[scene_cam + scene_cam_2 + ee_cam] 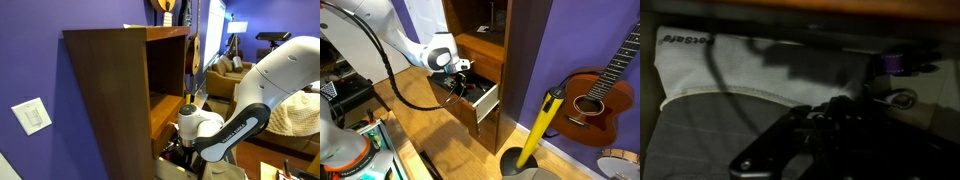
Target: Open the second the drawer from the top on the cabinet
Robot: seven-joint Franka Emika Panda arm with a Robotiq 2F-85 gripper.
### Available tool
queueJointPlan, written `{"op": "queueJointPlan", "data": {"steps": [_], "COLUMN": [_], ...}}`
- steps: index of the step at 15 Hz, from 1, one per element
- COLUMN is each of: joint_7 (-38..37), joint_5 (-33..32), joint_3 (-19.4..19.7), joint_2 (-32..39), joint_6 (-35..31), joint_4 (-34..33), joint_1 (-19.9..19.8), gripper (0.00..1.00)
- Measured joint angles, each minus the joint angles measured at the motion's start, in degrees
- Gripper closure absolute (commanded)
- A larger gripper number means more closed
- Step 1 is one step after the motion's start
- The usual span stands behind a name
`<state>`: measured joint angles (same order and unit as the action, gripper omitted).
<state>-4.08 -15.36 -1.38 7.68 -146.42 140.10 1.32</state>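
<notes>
The tall reddish-brown cabinet (105, 100) (517, 60) has open shelves above a stack of drawers. One shallow drawer (485, 98) (170, 168) stands pulled out, with its light inner side showing. It is the second from the top in the stack. My gripper (463, 72) (182, 138) hangs just over the pulled-out drawer, close to the cabinet's face. In the wrist view the gripper (830, 120) is a dark mass. Whether anything is pinched between its jaws is too dark to tell. A small knob is visible on the drawer above the open one.
Inside the drawer lie a white cloth (730, 65), dark items and a key ring (902, 98). A guitar (595, 95) hangs on the purple wall beside the cabinet. A yellow post with a dark base stands on the floor. A light switch (35, 115) is on the wall.
</notes>
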Motion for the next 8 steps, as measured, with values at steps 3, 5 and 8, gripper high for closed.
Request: {"op": "queueJointPlan", "data": {"steps": [3,5,8], "joint_7": [-0.2,-0.4,-1.2], "joint_5": [0.0,0.0,0.0], "joint_3": [0.0,0.0,0.0], "joint_2": [-0.3,-0.9,-2.3], "joint_6": [0.0,0.0,0.1], "joint_4": [-0.6,-1.0,-1.4], "joint_1": [0.0,0.1,0.5], "gripper": [0.99,0.99,0.99]}}
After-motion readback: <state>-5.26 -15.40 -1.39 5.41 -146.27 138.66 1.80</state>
